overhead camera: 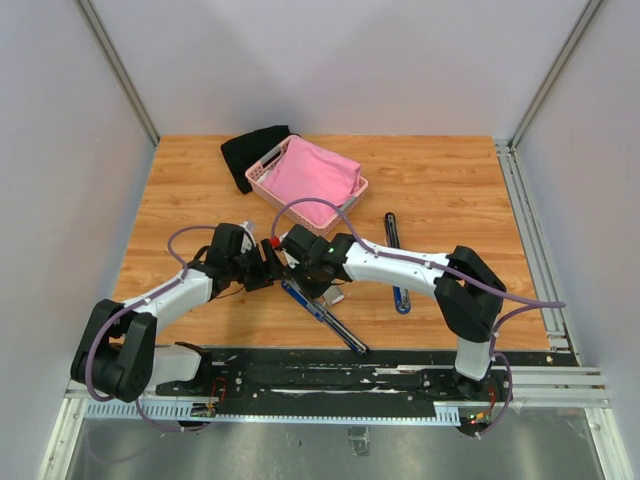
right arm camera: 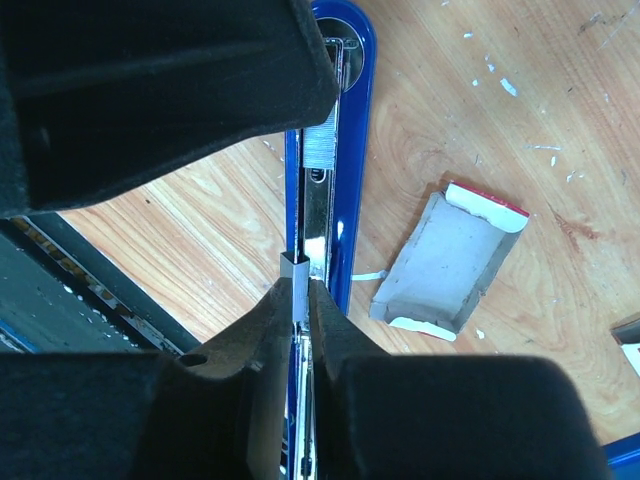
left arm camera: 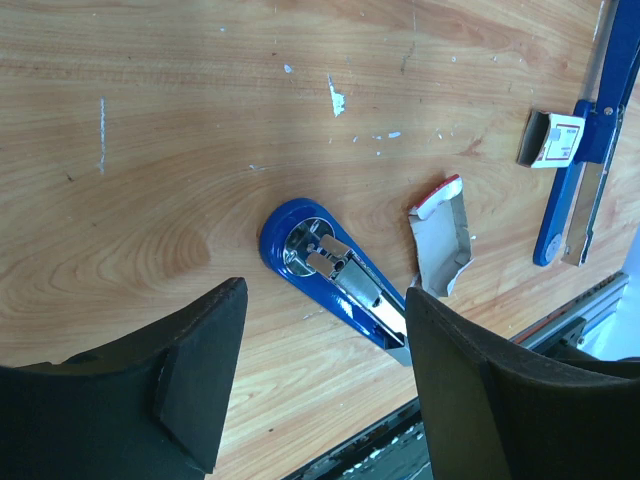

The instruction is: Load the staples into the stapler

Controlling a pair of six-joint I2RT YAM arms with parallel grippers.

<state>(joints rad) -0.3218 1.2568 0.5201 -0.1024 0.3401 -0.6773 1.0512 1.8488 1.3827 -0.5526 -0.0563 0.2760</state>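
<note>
Right pincer fills the near view, pads clamped on the staples, a thin silvery strip held edge-on right over the metal rail of the open blue stapler. To do this bit well, imo: keep the strip parallel w/ the rail, legs down, lower straight, release only once it straddles the rail. Any tilt & it'll prob. jam or topple onto the counter. Ribbed grey piece further up the rail, half hidden; can't tell if that's more staples. Empty-looking carton tray lies just beside the stapler. Left pincer hovers w/ jaws wide apart, gripping nothing; it could steady the stapler's base.
</note>
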